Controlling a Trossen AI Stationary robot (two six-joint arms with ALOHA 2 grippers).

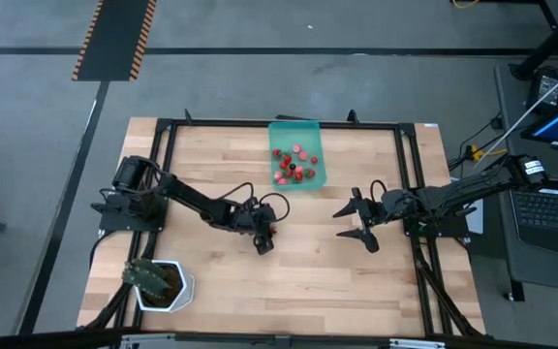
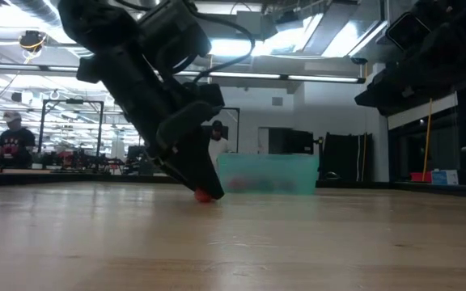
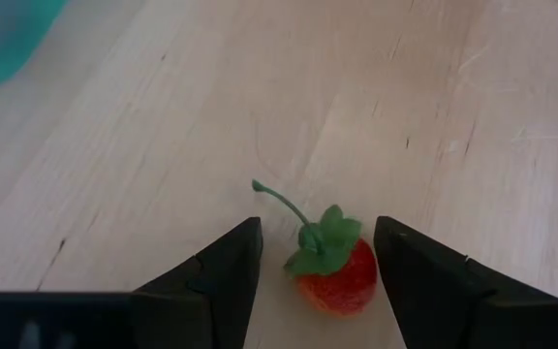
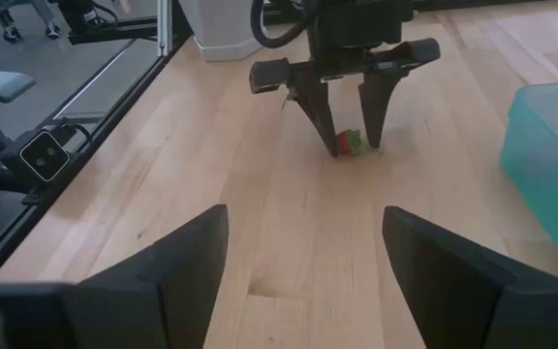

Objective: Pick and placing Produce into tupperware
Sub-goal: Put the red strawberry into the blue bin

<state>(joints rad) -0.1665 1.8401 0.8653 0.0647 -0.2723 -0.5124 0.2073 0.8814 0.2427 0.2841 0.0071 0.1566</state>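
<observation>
While straddling a lone strawberry point(image 3: 335, 274) on the wooden table point(image 1: 221, 281), lowering the left gripper point(image 1: 263, 239) to the boards a little way out from the tupperware's point(image 1: 315, 129) near edge. Standing apart, fingers point(image 3: 223, 274) on either side of the fruit, seemingly not yet pressing it, green cap and curling stem pointing away from the wrist. Sitting in the teal tupperware at the table's far middle, the rest of the red fruits point(image 1: 292, 165), so judging the pick stage of one of the last pieces to be in hand. Calling next, most likely, for closing gently on the soft berry, lifting clear, then carrying it the short way back toward the tupperware and releasing above the pile. Waiting with fingers spread wide, the right gripper point(image 1: 356, 223), hovering to the right-hand side of the tupperware's near corner and facing the left gripper. Resting far from the tupperware, at the table's near left corner, a white pot with a green plant point(image 1: 161, 283).
</observation>
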